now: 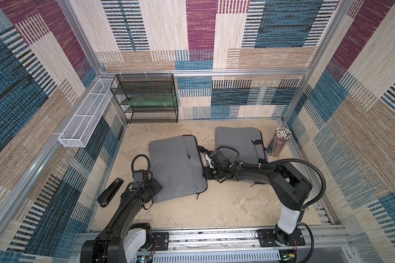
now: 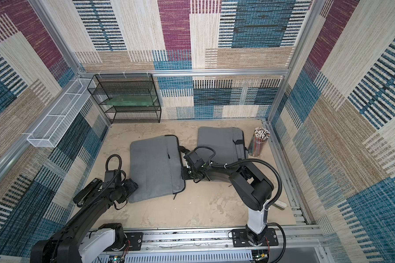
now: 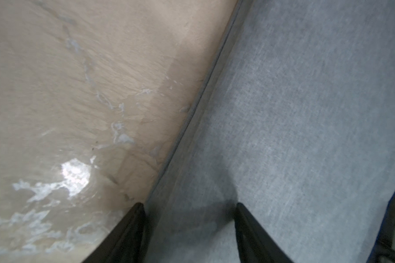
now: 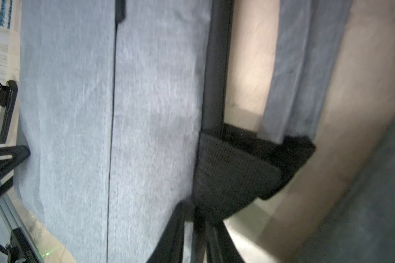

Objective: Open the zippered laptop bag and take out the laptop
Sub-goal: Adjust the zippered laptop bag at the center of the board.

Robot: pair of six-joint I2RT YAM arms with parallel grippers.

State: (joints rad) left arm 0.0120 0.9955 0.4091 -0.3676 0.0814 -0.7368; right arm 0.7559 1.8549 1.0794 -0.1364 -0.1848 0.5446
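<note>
Left tool (image 3: 188,205), closest to its wrist camera: jaws stand well apart, holding nothing, straddling the bag's left edge, one finger over the worktop (image 3: 78,91), one on grey cloth. Laptop bag (image 1: 176,168) lies flat mid-worktop and looks zipped; laptop not visible, presumably inside. Judgement: soft padded fabric over a stiff, fairly heavy slab. Shell will wrinkle and the whole may slide on the smooth worktop, so pin one side while the other pulls. Right tool (image 4: 193,216) sits at the bag's right edge, jaws nearly closed on the lower corner of the black webbing tab (image 4: 233,173) that anchors the handle, not a firm hold. Zip track (image 4: 217,68) runs just beside it. Zip pull (image 1: 198,196), small, hangs at the near right corner, apart from both tools; best place to pull.
</note>
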